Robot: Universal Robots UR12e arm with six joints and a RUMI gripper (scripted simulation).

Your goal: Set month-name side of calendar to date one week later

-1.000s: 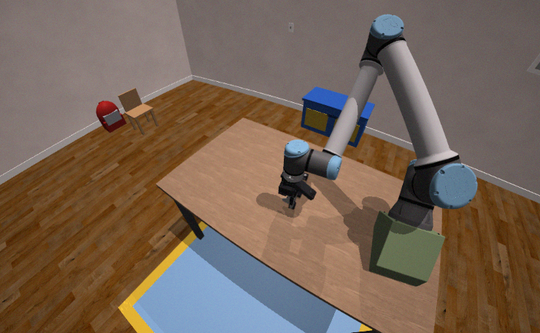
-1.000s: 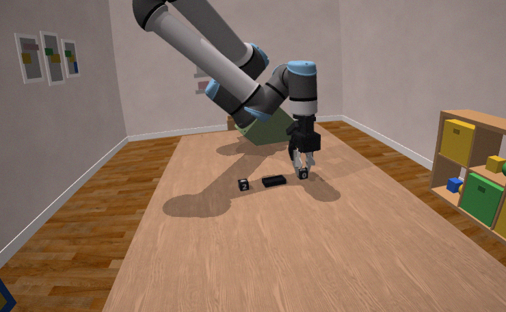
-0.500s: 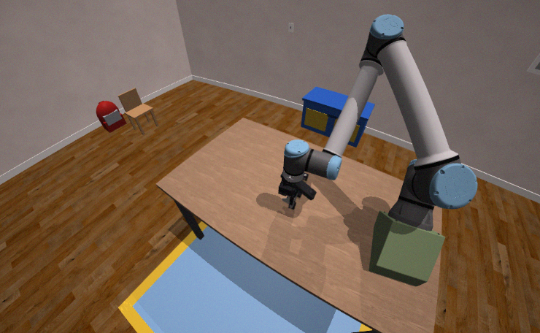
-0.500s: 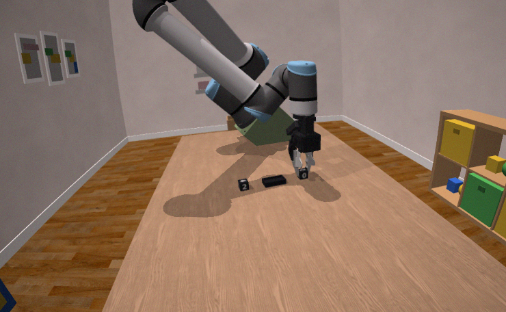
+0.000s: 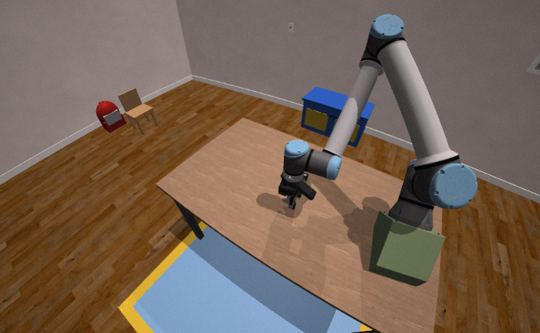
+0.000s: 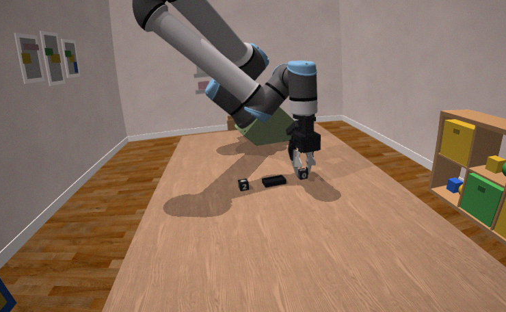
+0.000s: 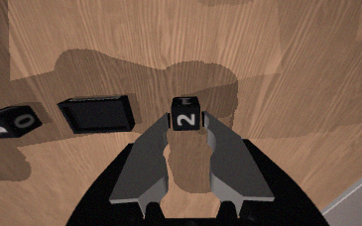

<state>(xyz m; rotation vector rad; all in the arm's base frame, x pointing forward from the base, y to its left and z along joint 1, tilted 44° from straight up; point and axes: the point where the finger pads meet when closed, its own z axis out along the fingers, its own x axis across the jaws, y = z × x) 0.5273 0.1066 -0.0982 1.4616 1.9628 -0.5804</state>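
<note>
My gripper [image 5: 292, 204] [image 6: 303, 171] [image 7: 185, 113] points down around a black cube [image 6: 303, 176] [image 7: 186, 107]. Its jaws are slightly open, with a narrow gap on each side of the cube in the wrist view. This cube rests on the table, showing a 0 in the exterior view and a sideways 2 in the wrist view. The black tray [image 6: 273, 182] [image 7: 99, 117] is empty beside it. A second black cube [image 6: 243, 185] [image 7: 11, 123] lies on the tray's other side, showing a 2 in the exterior view and a 4 and a 0 in the wrist view. The top view does not show the tray or cubes clearly.
The wooden table [image 5: 230, 165] [image 6: 270, 252] carries the arm's green base block [image 5: 409, 252] [image 6: 268, 129] at one end. A blue cabinet [image 5: 325, 98] and a shelf [image 6: 476, 115] with coloured boxes stand away from the table.
</note>
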